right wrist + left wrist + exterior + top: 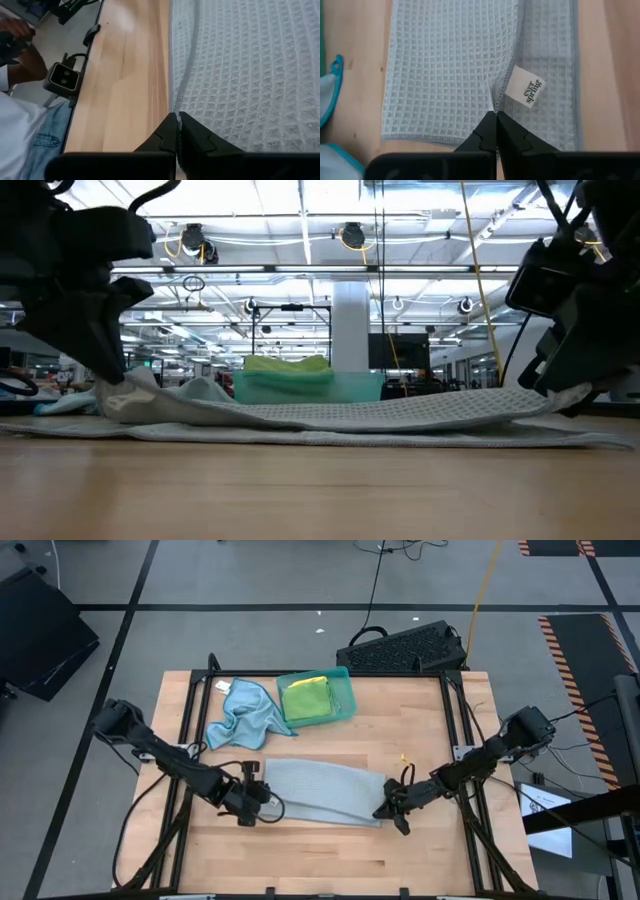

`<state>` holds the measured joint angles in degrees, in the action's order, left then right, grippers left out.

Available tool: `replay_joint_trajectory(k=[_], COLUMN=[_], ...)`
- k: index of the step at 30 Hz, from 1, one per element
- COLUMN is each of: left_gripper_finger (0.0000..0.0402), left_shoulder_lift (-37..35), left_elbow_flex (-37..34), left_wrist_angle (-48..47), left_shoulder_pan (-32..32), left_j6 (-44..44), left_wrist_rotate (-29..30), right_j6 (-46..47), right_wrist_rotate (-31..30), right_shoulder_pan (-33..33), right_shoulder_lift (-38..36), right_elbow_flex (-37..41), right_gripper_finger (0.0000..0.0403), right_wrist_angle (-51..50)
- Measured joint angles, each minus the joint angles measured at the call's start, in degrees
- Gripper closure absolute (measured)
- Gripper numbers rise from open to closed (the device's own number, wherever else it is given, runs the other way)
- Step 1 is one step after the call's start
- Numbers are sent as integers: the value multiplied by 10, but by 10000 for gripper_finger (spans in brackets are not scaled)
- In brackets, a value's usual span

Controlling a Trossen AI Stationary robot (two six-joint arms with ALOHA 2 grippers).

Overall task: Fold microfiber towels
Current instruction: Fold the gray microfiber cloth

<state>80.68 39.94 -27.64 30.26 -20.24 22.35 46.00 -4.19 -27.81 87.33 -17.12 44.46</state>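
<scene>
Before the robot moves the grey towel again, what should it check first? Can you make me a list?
1. Left gripper pinching the grey towel at its edge, beside the white label: ok.
2. Right gripper pinching the opposite edge: ok.
3. Towel raised between both grippers, with a layer lying on the table beneath it: ok, seen in the low view.
4. Blue towel lying apart from the grey one: ok.
5. Tray with the green towel out of the way: ok.
6. Edges lined up evenly for a fold: cannot tell.
</scene>
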Motion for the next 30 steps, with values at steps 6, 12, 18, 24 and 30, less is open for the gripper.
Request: replay_joint_trajectory(k=[6, 12, 18, 24, 30], left_gripper_finger=[398, 392, 391, 350, 297], left_shoulder_lift=[-20, -21, -21, -21, -21], left_elbow_flex=[0, 0, 0, 0, 0], left_wrist_angle=[4, 2, 2, 4, 4], left_shoulder_pan=[5, 14, 14, 14, 13], left_j6=[1, -7, -11, -34, -45], left_wrist_rotate=[1, 1, -7, -15, -11], right_j6=[3, 0, 1, 2, 1], right_wrist_rotate=[-2, -23, -36, -49, -45], right_shoulder_pan=[-1, -12, -33, -50, -62], right_shoulder_lift=[0, 0, 0, 0, 0], right_elbow_flex=[0, 0, 0, 0, 0], right_gripper_finger=[398, 397, 356, 288, 233], right_wrist_angle=[-3, -1, -1, -1, -1])
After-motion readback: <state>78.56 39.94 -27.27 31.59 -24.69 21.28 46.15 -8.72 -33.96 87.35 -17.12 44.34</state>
